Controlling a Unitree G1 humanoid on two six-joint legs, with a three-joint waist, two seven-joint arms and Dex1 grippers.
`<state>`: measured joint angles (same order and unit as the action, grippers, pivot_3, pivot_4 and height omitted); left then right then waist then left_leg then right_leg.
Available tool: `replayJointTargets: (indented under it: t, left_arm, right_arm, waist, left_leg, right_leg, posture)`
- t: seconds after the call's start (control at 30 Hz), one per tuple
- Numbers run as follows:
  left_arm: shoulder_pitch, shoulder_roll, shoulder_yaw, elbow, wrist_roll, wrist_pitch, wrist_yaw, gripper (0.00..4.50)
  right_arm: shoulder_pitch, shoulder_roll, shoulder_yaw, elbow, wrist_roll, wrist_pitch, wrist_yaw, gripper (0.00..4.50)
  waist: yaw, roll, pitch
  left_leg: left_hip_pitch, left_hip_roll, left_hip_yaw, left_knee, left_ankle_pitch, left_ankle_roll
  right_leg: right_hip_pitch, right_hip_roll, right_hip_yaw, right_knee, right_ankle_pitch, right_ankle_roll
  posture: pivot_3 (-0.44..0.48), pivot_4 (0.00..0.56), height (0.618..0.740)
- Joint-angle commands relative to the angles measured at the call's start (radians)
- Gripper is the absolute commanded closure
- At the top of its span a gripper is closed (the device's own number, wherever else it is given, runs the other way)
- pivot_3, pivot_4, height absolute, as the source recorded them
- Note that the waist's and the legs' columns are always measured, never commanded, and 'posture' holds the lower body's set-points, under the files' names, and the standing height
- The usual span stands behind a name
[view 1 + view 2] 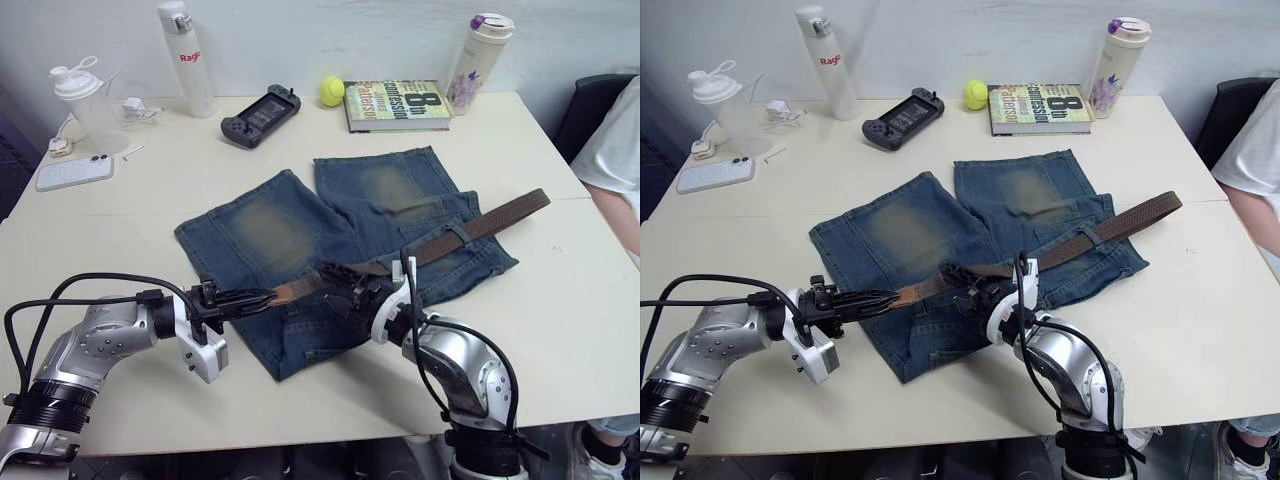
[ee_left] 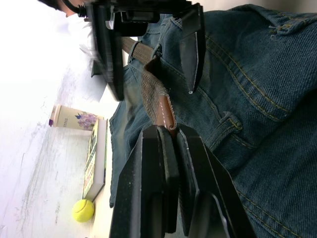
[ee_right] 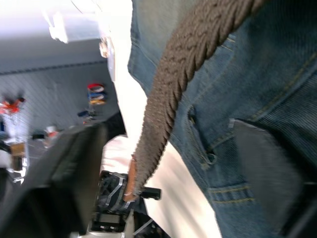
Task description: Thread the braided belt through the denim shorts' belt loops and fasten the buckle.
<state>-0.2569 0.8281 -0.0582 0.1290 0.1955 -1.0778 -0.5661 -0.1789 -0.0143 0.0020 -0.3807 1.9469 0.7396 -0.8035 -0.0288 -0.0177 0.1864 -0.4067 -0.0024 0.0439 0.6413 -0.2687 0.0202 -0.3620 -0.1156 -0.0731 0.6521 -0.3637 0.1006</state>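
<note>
The braided belt (image 1: 470, 228) lies diagonally across the denim shorts (image 1: 300, 240), its far end sticking out past the shorts' edge on the robot's right side, toward a person's arm (image 1: 615, 215) at the table edge. From there the strap runs down along the waistband, passes under two belt loops (image 1: 458, 236) and goes on toward the robot. Its near end, a stitched brown leather tip (image 2: 166, 111), is pinched in the left gripper (image 1: 268, 296), whose two black fingers are pressed together on it over the shorts' near-left part. I cannot make out the buckle.

The right gripper (image 1: 335, 285) hovers over the waistband at the middle of the shorts, its fingers apart with the strap running between them; whether they touch it I cannot tell.

The shorts lie flat on the white table (image 1: 150, 210), legs pointing away from the robot, both with faded tan patches. Along the far edge stand a white bottle (image 1: 187, 58), a black game controller (image 1: 260, 115), a yellow ball (image 1: 332, 91), a book (image 1: 397, 104) and a flowered tumbler (image 1: 478, 60). On the far left are a clear shaker bottle (image 1: 88, 105) and a white phone (image 1: 74, 172).
</note>
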Motion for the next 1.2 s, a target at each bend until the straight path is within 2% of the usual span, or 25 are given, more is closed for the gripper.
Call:
replayJointTargets:
  t: [0.03, 0.13, 0.2, 0.33, 0.47, 0.57, 0.63, 0.77, 0.97, 1.2]
  left_arm:
    - [0.006, 0.011, 0.011, -0.033, -0.008, -0.016, 0.017, 4.5]
    - [0.005, 0.011, 0.011, -0.034, -0.007, -0.025, 0.018, 4.5]
    - [0.006, 0.013, 0.009, -0.036, -0.016, -0.024, 0.016, 4.5]
    - [0.009, 0.015, 0.002, -0.046, -0.044, -0.009, 0.01, 4.5]
    - [0.033, 0.024, -0.018, -0.092, -0.135, 0.1, -0.026, 2.89]
    - [0.137, 0.075, -0.011, -0.208, -0.348, 0.365, -0.111, 1.55]
    - [0.233, 0.124, 0.053, -0.269, -0.521, 0.528, -0.162, 1.55]
    - [0.384, 0.179, 0.173, -0.273, -0.611, 0.584, -0.263, 1.55]
    - [0.405, 0.137, 0.24, -0.278, -0.615, 0.648, -0.301, 1.55]
    - [0.384, 0.087, 0.242, -0.281, -0.574, 0.652, -0.328, 1.55]
  right_arm:
    - [-0.013, -0.026, 0.019, -0.025, 0.025, -0.031, 0.034, 2.34]
    - [-0.024, -0.045, 0.025, -0.015, 0.025, -0.053, 0.054, 3.85]
    - [-0.026, -0.051, 0.031, -0.011, 0.023, -0.067, 0.066, 4.41]
    - [-0.031, -0.06, 0.038, -0.001, 0.014, -0.083, 0.097, 4.41]
    - [-0.047, -0.08, 0.032, 0.011, -0.027, -0.074, 0.166, 4.5]
    - [-0.041, -0.103, 0.024, 0.019, -0.091, -0.073, 0.241, 4.5]
    - [-0.032, -0.11, 0.011, 0.023, -0.14, -0.083, 0.292, 4.5]
    - [-0.016, -0.131, -0.001, 0.03, -0.223, -0.086, 0.362, 4.5]
    - [0.008, -0.144, 0.03, 0.037, -0.364, -0.063, 0.456, 4.5]
    - [0.026, -0.123, -0.036, 0.021, -0.323, -0.08, 0.453, 4.5]
  waist:
    - [0.0, 0.0, 0.0]
    - [0.001, 0.0, 0.0]
    - [0.0, 0.0, 0.0]
    - [0.0, 0.0, 0.0]
    - [0.0, 0.0, 0.0]
    - [-0.002, 0.0, 0.0]
    - [-0.007, 0.001, 0.0]
    - [-0.007, 0.001, 0.001]
    - [0.004, 0.001, 0.001]
    - [0.001, 0.001, 0.001]
  left_leg:
    - [0.0, 0.0, 0.0, 0.0, 0.0, 0.0]
    - [0.0, 0.0, 0.0, 0.0, 0.0, 0.0]
    - [0.0, 0.0, 0.0, 0.0, 0.0, 0.0]
    - [0.0, 0.0, 0.0, 0.0, 0.0, 0.0]
    - [0.0, 0.0, 0.0, 0.0, 0.0, 0.0]
    - [0.0, 0.0, 0.0, 0.0, 0.0, 0.0]
    - [0.0, 0.001, 0.0, 0.0, 0.0, 0.0]
    - [0.0, 0.002, 0.0, -0.003, 0.001, -0.001]
    - [0.0, 0.001, 0.0, -0.003, -0.001, 0.002]
    - [0.001, 0.001, 0.0, -0.006, 0.0, -0.001]
  right_leg:
    - [0.0, 0.0, 0.0, 0.0, 0.0, 0.0]
    - [0.0, 0.0, 0.0, 0.0, 0.0, 0.0]
    - [0.0, 0.0, 0.0, 0.0, 0.0, 0.0]
    - [0.0, 0.0, 0.0, 0.0, 0.0, 0.0]
    - [0.0, 0.0, 0.0, -0.001, 0.0, 0.0]
    - [0.0, 0.0, 0.001, -0.001, 0.0, 0.0]
    - [0.001, 0.0, 0.001, -0.002, 0.0, -0.001]
    - [0.002, 0.0, 0.001, -0.007, -0.001, -0.002]
    - [0.003, 0.0, 0.002, -0.009, -0.001, -0.002]
    - [0.002, 0.0, 0.002, -0.008, -0.001, -0.002]
  posture:
    - [0.0, 0.15, 0.74]
    - [0.0, 0.15, 0.74]
    - [0.0, 0.15, 0.74]
    - [0.0, 0.15, 0.74]
    - [0.0, 0.15, 0.74]
    - [0.0, 0.15, 0.74]
    - [0.0, 0.15, 0.74]
    - [0.0, 0.15, 0.74]
    - [0.0, 0.15, 0.74]
    - [0.0, 0.15, 0.74]
